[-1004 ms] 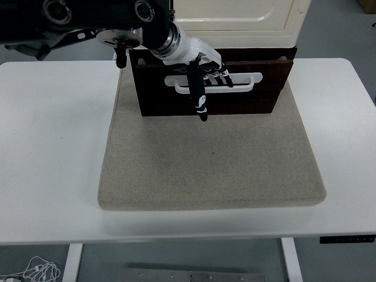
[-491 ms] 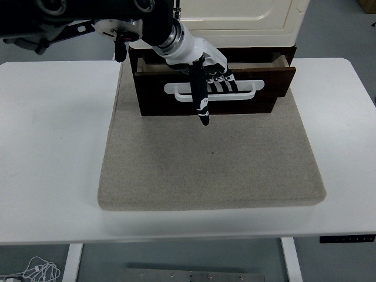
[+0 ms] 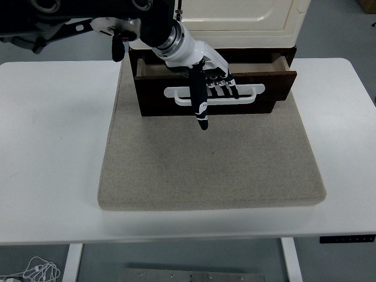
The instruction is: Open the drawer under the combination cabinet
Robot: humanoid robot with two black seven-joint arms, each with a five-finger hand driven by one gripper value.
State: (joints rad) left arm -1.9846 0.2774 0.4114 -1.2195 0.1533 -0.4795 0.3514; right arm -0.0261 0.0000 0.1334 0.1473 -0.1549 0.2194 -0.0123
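White handle (image 3: 247,94) hooked by left hand's (image 3: 205,70) fingers (image 3: 218,87).

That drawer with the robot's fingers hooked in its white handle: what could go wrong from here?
1. The left hand holds the white handle near its middle, and the drawer already sits skewed, its right end further out; it might jam.
2. Only hooked fingers grip the handle; they could slip off.
3. The cabinet stands on a soft mat; a jammed drawer might drag it forward.
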